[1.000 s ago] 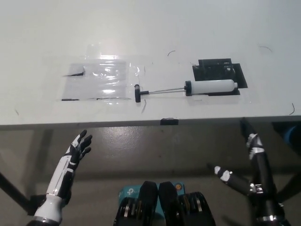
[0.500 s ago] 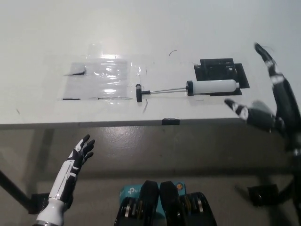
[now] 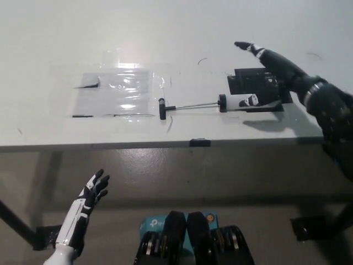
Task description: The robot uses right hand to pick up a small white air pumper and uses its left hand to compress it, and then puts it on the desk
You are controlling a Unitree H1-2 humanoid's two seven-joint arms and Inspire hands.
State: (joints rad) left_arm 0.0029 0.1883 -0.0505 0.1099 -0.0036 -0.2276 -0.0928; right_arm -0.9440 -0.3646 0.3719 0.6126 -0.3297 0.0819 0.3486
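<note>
The white left hand [image 3: 91,190] hangs below the tabletop's [image 3: 49,33] front edge at lower left, fingers spread wide and holding nothing. On the tabletop, a clear plastic sheet [image 3: 118,94] lies left of centre, and just to its right the small white air pumper [image 3: 220,103] rests near the front edge, its black handle touching the sheet's right border, rod drawn out. Its white barrel lies on a black mat [image 3: 259,83], where the black right hand [image 3: 273,63] hovers above it, fingers wide apart, grasping nothing.
</note>
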